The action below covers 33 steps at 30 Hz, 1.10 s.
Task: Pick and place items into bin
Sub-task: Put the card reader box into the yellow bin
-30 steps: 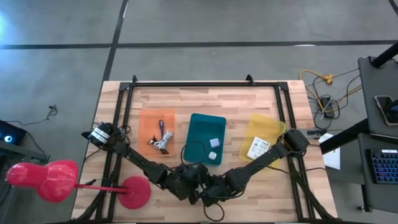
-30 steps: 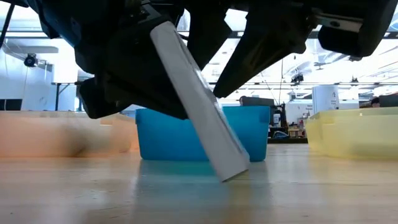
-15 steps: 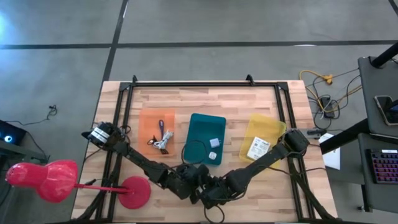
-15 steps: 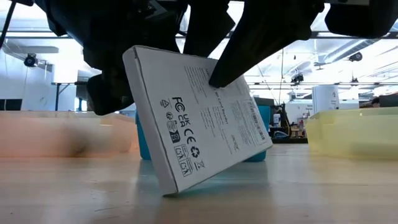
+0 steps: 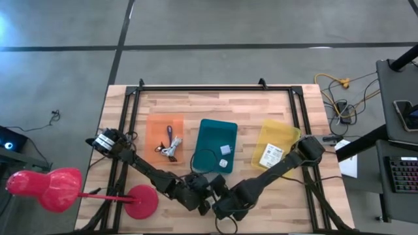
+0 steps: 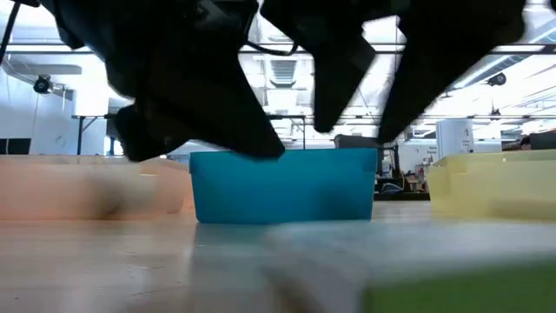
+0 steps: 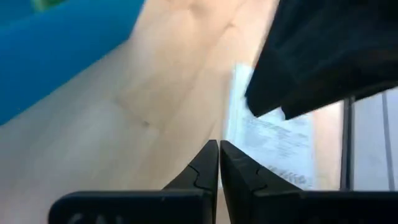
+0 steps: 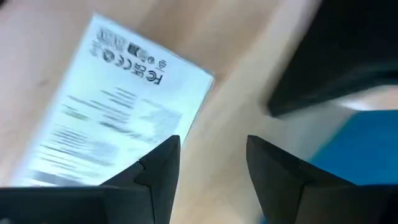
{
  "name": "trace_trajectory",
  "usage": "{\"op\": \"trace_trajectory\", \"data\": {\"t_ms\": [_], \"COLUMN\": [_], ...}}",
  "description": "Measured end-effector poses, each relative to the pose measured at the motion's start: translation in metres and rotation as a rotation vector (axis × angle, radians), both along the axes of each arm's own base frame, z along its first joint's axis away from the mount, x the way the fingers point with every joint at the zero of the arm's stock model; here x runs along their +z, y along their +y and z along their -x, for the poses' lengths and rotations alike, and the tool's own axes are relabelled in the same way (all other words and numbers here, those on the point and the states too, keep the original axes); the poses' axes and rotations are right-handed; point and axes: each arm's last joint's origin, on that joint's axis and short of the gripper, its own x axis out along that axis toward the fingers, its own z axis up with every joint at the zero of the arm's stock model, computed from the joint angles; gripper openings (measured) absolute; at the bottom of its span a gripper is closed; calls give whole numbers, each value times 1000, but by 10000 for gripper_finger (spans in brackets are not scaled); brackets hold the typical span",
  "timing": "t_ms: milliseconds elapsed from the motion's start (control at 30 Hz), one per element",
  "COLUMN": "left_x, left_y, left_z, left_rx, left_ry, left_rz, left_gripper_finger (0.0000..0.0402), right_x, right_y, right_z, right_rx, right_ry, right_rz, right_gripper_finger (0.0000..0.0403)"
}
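A flat white box with dark print point(image 8: 118, 106) lies flat on the wooden table near its front edge. It also shows in the left wrist view point(image 7: 273, 149) and as a blur close to the camera in the low view point(image 6: 408, 269). My right gripper point(image 8: 211, 155) is open just above it, one finger over the box's corner. My left gripper point(image 7: 219, 149) is shut, its tips beside the box's long edge. In the high view both grippers point(image 5: 202, 192) point(image 5: 227, 203) meet at the front centre and hide the box.
An orange tray point(image 5: 164, 139) holds a purple stick and wiry pieces. A teal bin point(image 5: 217, 145) holds small white cubes, and a yellow bin point(image 5: 275, 147) holds a white packet. A pink-red lamp stand point(image 5: 49, 188) sits at the front left corner.
The white box stood tilted on its lower edge between the two grippers. It has tipped over toward the table's near edge and now lies flat on the wood, held by neither gripper.
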Motion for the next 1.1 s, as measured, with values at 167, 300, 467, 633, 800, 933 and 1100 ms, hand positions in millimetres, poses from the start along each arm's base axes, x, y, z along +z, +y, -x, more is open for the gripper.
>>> {"op": "trace_trajectory", "data": {"t_ms": [167, 300, 467, 633, 800, 933, 1100], "left_x": [8, 5, 4, 4, 4, 5, 4], "left_y": [-1, -3, -7, -14, -16, -17, -22], "left_z": [-2, -1, 2, 7, 7, 7, 10], "left_rx": [11, 0, -18, -43, -46, -47, -63], "left_ry": [-44, -25, -18, -16, -22, -36, -28], "left_rz": [10, 10, 11, 13, 18, 29, 28], "left_gripper_finger": [0, 0, 0, 0, 0, 0, 0], "right_x": [-10, -11, -3, -1, -12, -18, -24], "right_y": [-3, -8, 3, 29, 45, 47, 54], "right_z": [1, 7, 26, 54, 69, 71, 76], "right_rx": [-25, -84, -138, -88, -105, -178, -230], "right_ry": [33, 90, 152, 183, 266, 257, 303], "right_rz": [6, 33, -26, -60, -173, -208, -260], "right_gripper_finger": [171, 171, 171, 171, 171, 161, 137]}}
